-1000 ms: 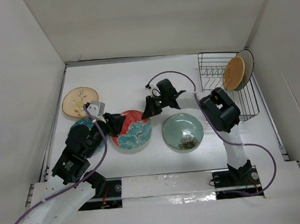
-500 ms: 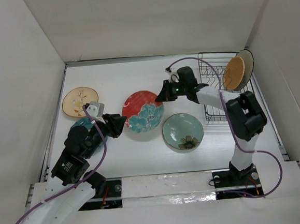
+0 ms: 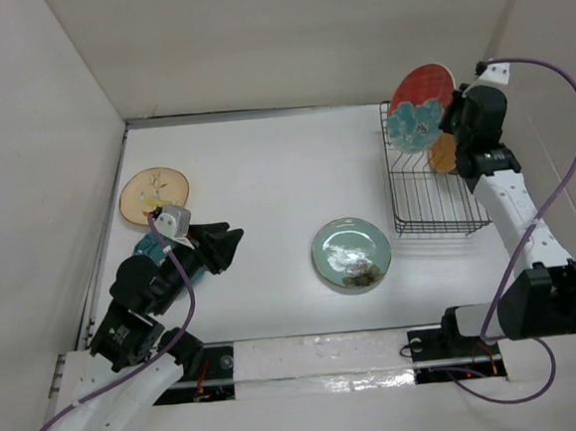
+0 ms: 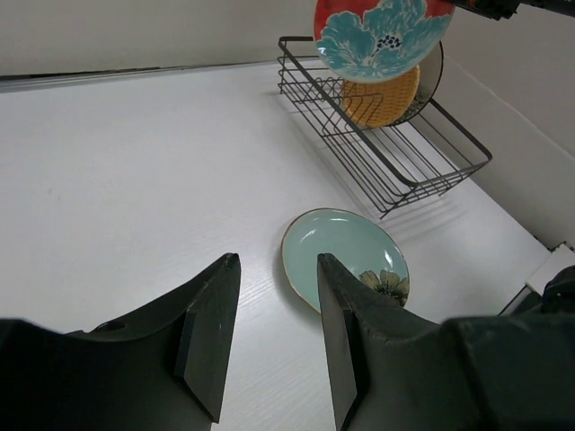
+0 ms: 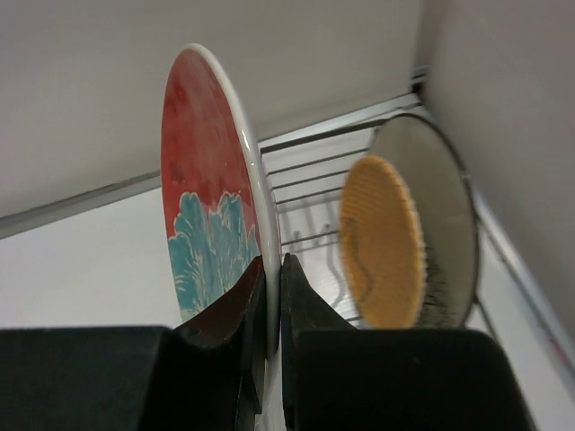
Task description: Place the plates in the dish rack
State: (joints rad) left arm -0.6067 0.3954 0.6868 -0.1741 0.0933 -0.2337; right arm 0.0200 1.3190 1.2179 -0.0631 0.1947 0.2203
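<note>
**Red plate held on edge above the rack**

The red plate [image 3: 417, 105], with teal flowers, hangs upright in the air over the far end of the dish rack [image 3: 442, 208] and is not yet between the bars. It appears to be stiff glazed ceramic: rather heavy for a thin pinch, smooth and probably slippery. It may chip if it knocks the wire or the orange plate [image 3: 445, 151], which stands in the rack near it, in front of a white plate [image 5: 454, 224] with a dark rim.

The rim is the sensible place to take hold. There the right tool [image 5: 272, 269] is closed narrow on the red plate, one finger on each face. The right arm reaches far forward and upward, close to the right wall.

The left tool [image 4: 274, 278] is open and holds nothing. It sits high over the desk [image 3: 264, 167], pointing toward the pale green plate [image 3: 351, 253].
</note>
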